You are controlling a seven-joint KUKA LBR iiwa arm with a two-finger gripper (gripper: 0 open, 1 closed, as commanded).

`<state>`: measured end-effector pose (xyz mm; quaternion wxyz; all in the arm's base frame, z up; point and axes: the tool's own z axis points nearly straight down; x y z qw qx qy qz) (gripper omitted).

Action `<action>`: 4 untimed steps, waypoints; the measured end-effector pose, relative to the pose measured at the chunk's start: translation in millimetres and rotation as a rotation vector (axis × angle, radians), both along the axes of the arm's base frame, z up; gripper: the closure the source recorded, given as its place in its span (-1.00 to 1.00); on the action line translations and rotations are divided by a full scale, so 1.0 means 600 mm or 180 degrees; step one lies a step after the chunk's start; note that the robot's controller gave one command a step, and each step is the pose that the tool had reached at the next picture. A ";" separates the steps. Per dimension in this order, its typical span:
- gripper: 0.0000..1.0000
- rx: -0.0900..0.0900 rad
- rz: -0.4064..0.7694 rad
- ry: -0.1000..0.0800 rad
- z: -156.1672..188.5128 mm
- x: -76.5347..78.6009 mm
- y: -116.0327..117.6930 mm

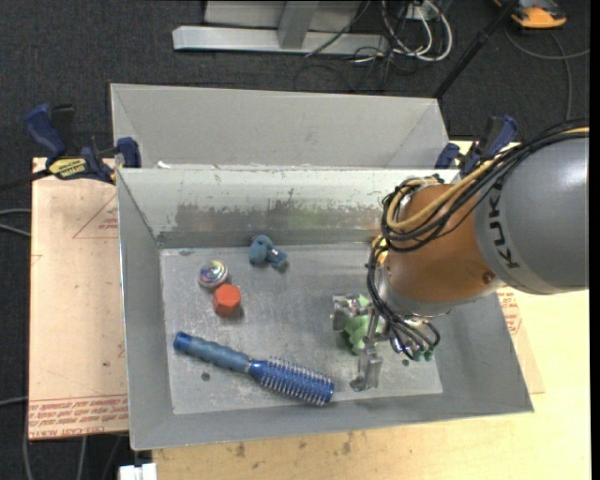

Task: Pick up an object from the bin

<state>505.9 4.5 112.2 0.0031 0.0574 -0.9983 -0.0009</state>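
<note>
Whether the jaws are apart or together I cannot tell; they hang low over the bin's (141,281) right front floor, just beside a small green toy (355,326). It looks light, hard and lumpy, so pinch across its narrow middle. A blue hairbrush (258,368) lies farther left.

A blue hairbrush (255,368) lies slantwise at the front left of the bin (281,131), bristle head to the right. Behind it sits a small orange cap (227,299), just beside a shiny metal top (213,274). A small blue plastic piece (266,251) lies near the rear wall. Cables (427,28) trail on the floor beyond.
</note>
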 end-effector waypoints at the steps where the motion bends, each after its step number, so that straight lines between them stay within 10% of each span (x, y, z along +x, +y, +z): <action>1: -1.00 -0.0010 0.0056 -0.0026 -0.046 0.044 -0.104; 2: -1.00 -0.0007 0.0560 -0.0035 -0.070 0.103 -0.189; 3: 1.00 0.0001 0.0566 -0.0034 -0.067 0.104 -0.185; 4: 1.00 -0.0009 0.0692 -0.0053 0.213 0.053 -0.166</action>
